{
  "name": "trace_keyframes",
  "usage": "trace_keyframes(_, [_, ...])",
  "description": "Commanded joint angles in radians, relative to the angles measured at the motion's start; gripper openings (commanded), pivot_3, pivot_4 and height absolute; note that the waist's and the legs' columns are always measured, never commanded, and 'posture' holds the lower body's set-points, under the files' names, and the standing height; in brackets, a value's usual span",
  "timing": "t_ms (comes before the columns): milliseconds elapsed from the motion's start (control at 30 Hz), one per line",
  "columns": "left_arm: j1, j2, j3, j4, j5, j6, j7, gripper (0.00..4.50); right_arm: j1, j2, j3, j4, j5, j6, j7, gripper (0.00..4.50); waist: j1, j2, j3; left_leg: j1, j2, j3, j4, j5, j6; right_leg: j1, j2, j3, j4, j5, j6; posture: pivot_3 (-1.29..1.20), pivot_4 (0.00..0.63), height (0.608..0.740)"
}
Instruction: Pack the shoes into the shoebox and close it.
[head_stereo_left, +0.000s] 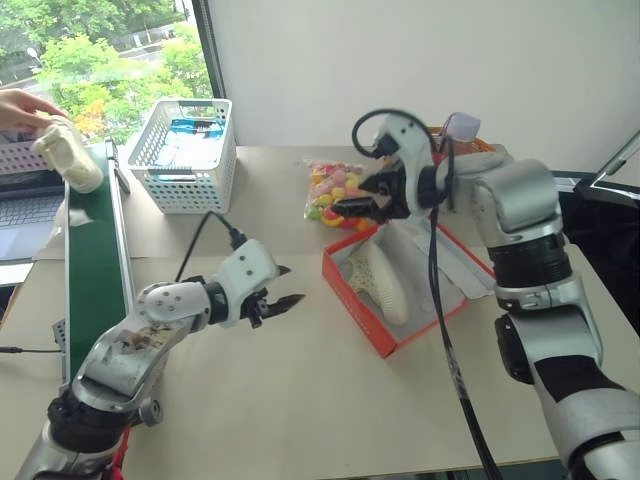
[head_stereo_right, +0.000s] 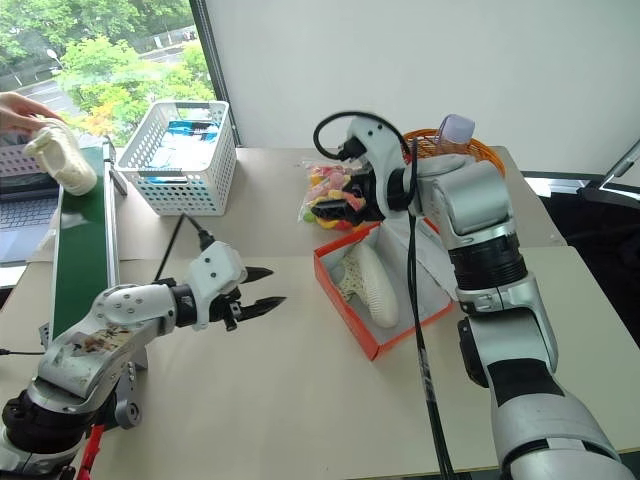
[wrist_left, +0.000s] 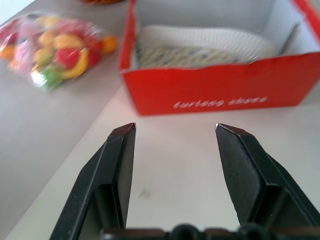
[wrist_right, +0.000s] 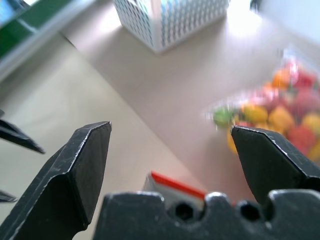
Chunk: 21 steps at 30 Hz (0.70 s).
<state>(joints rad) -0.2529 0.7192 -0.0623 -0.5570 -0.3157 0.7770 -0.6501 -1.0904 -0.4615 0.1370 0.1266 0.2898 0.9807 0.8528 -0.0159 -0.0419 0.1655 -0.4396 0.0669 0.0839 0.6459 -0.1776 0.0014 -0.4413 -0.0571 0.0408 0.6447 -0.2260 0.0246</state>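
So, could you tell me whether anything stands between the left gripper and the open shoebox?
Nothing visible does. The left gripper hangs open over bare table, facing the red wall of the shoebox, where one shoe lies. The candy bag sits off to the side.

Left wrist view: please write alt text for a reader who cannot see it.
The left gripper, its two black fingers apart and empty, points over the beige table at the red shoebox, where one cream shoe lies inside. A bag of colourful candies lies beside the box.
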Motion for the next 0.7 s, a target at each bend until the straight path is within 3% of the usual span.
trace_keyframes(33, [0.061, 0.014, 0.114, -0.057, 0.024, 0.056, 0.079, 2.70, 0.032, 0.002, -0.019, -0.043, 0.062, -0.147, 0.118, 4.49, 0.001, 0.000, 0.000, 0.000, 0.000, 0.000, 0.000, 0.000, 0.000, 0.000, 0.000, 0.000, 0.000, 0.000, 0.000, 0.00, 0.150, 0.740])
trace_keyframes(133, [0.122, -0.027, 0.206, -0.102, 0.022, 0.117, 0.162, 2.70, 0.076, 0.020, 0.018, -0.063, 0.124, -0.201, 0.256, 4.49, -0.001, 0.000, 0.000, 0.000, 0.000, 0.000, 0.000, 0.000, 0.000, 0.000, 0.000, 0.000, 0.000, 0.000, 0.000, 0.00, 0.150, 0.740])
trace_keyframes(233, [0.152, -0.072, 0.274, -0.149, -0.003, 0.173, 0.211, 3.41, 0.092, 0.047, 0.043, -0.047, 0.124, -0.260, 0.299, 4.50, -0.001, 0.000, 0.000, 0.000, 0.000, 0.000, 0.000, 0.000, 0.000, 0.000, 0.000, 0.000, 0.001, 0.000, 0.000, 0.00, 0.150, 0.740])
trace_keyframes(333, [0.174, -0.137, 0.351, -0.190, 0.008, 0.221, 0.295, 4.44, 0.100, 0.086, 0.061, -0.022, 0.129, -0.300, 0.329, 4.50, 0.000, 0.000, 0.000, 0.000, 0.000, -0.001, 0.001, 0.000, 0.000, 0.000, 0.000, 0.000, 0.001, 0.000, 0.000, 0.00, 0.150, 0.740])
trace_keyframes(567, [0.194, -0.324, 0.570, -0.234, 0.125, 0.294, 0.573, 4.44, 0.082, 0.210, 0.084, 0.105, 0.106, -0.448, 0.345, 4.50, -0.003, 0.000, 0.000, 0.002, 0.000, -0.001, 0.002, 0.000, 0.000, 0.002, 0.000, 0.000, 0.002, 0.001, -0.001, 0.00, 0.150, 0.740])
trace_keyframes(700, [0.212, -0.383, 0.646, -0.241, 0.166, 0.282, 0.644, 4.44, 0.075, 0.237, 0.119, 0.160, 0.079, -0.518, 0.394, 4.50, -0.002, -0.001, 0.000, 0.002, 0.000, -0.001, 0.002, 0.000, -0.001, 0.002, 0.000, -0.001, 0.002, 0.001, -0.001, 0.00, 0.150, 0.740])
